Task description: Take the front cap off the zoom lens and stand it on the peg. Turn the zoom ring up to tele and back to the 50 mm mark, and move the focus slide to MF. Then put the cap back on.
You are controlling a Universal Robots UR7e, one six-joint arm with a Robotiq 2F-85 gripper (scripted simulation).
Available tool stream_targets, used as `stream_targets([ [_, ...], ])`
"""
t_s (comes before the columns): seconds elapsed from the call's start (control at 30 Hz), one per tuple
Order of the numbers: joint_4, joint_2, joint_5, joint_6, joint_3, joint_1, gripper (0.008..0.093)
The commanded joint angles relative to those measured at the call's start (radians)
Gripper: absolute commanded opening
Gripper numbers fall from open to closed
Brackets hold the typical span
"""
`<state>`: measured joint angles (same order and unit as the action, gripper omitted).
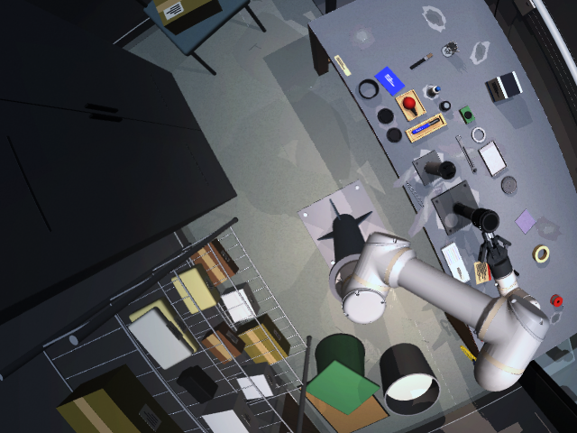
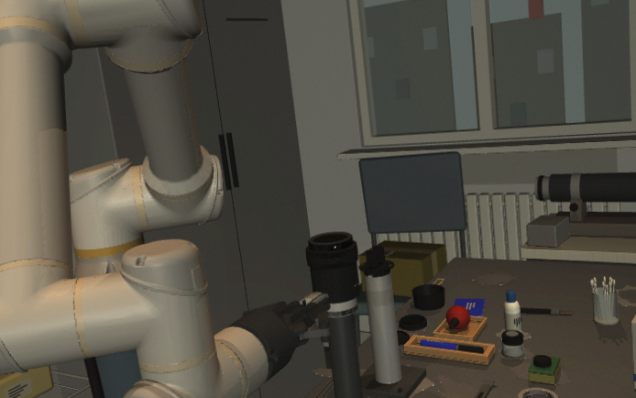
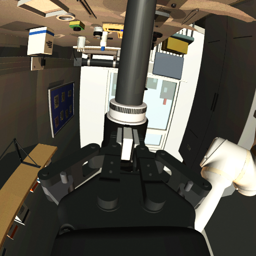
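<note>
The white focus slide (image 3: 126, 143) on the side of the zoom lens (image 2: 334, 286) is clamped in my gripper (image 3: 126, 152), which is closed on it. The lens stands upright on its dark column over a square base plate (image 1: 454, 205). Its front end faces up and carries no cap. A white ribbed ring (image 3: 127, 112) sits on the barrel beside the slide. The cap (image 2: 376, 263) rests on top of the pale peg (image 2: 382, 328) just beside the lens. My gripper reaches the lens from the side, level with the slide.
Behind the lens lie black caps (image 1: 385, 115), a lens hood (image 2: 428, 295), trays with a red blower (image 2: 458, 317) and a blue pen (image 2: 450, 347). A bottle (image 2: 511, 309) and a swab cup (image 2: 604, 305) stand farther right. A tape roll (image 1: 541, 253) lies beside my wrist.
</note>
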<state>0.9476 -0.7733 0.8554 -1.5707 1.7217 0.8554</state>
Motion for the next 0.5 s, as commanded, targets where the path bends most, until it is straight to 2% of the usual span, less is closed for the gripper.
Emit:
stream_targets([
  [0.0,0.002,0.0,0.0,0.0,0.0,0.0,0.008],
  [0.47,0.009,0.007,0.0,0.0,-0.001,0.0,0.008],
])
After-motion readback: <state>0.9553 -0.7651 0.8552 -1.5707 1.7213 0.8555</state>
